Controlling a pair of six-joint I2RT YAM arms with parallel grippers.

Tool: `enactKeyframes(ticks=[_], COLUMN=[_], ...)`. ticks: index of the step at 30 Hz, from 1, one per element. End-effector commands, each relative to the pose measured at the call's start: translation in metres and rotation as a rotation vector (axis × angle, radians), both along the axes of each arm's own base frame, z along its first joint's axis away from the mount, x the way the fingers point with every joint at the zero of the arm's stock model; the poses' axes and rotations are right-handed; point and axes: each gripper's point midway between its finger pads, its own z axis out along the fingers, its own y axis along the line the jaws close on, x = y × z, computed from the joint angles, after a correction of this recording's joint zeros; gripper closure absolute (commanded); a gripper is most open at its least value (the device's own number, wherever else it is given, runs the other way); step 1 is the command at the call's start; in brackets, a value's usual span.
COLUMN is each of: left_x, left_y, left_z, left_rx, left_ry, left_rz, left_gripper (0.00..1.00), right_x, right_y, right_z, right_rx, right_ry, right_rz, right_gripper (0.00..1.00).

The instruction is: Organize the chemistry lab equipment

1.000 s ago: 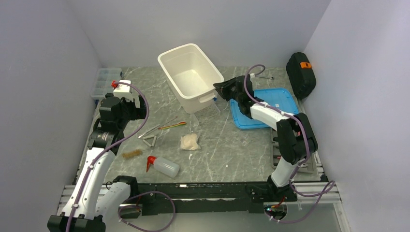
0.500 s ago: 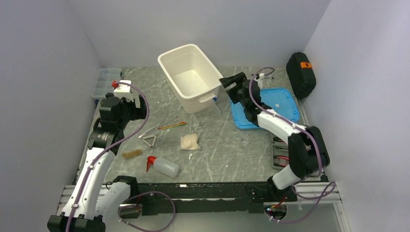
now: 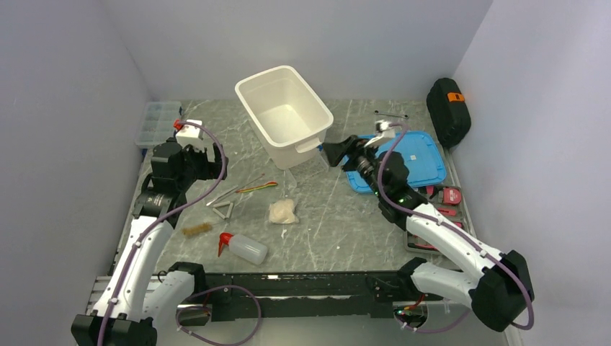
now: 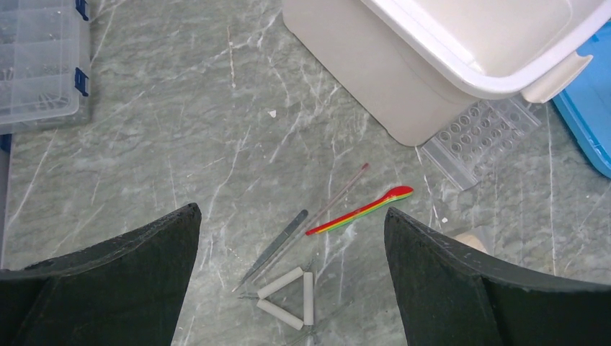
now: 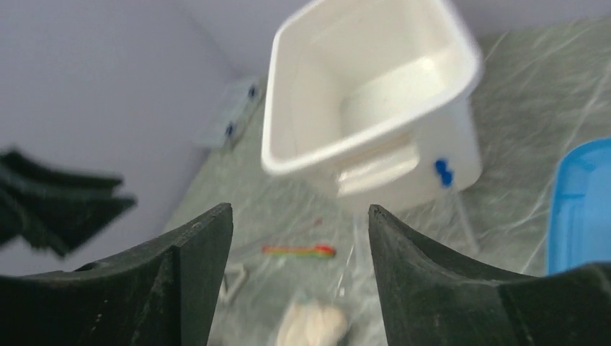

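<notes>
Loose on the table lie a squeeze bottle (image 3: pixel 245 247) with a red nozzle, a wire brush (image 3: pixel 196 229), a triangle (image 4: pixel 279 282), thin tongs (image 4: pixel 277 245), a striped spoon (image 4: pixel 360 210) and a white pad (image 3: pixel 282 211). A clear tube rack (image 4: pixel 479 137) leans at the white bin (image 3: pixel 284 108), with blue caps (image 5: pixel 443 171) beside it. My left gripper (image 4: pixel 290 209) hangs open and empty above the tongs and triangle. My right gripper (image 5: pixel 299 207) is open and empty, just right of the bin, pointing left; its view is blurred.
A blue lid (image 3: pixel 414 155) lies under the right arm. A black case (image 3: pixel 448 108) stands at the back right and red-handled tools (image 3: pixel 447 194) lie along the right edge. A clear organizer box (image 4: pixel 39 65) sits at the back left.
My right gripper has opened, drawn back from the bin's right rim and risen higher as the arm swung toward the near side. The left arm has barely shifted.
</notes>
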Motion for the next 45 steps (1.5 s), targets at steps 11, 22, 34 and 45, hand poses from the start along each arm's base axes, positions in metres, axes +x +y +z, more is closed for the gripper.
enactKeyframes(ticks=[11, 22, 34, 45], left_x=[0.005, 0.005, 0.005, 0.005], left_y=[-0.005, -0.005, -0.005, -0.004], left_z=[0.012, 0.015, 0.014, 0.015], left_rx=[-0.02, -0.021, -0.023, -0.021], left_ry=[-0.031, -0.036, -0.036, -0.034], left_rz=[-0.018, -0.016, -0.015, -0.011], left_gripper=[0.01, 0.01, 0.01, 0.01], right_x=[-0.079, -0.09, -0.093, -0.088], right_y=[0.135, 0.146, 0.137, 0.131], right_z=[-0.165, -0.221, -0.24, -0.249], right_rx=[-0.42, -0.607, -0.776, -0.879], right_ry=[0.331, 0.433, 0.443, 0.441], right_rz=[0.465, 0.516, 0.463, 0.389], right_gripper=[0.43, 0.55, 0.63, 0.85])
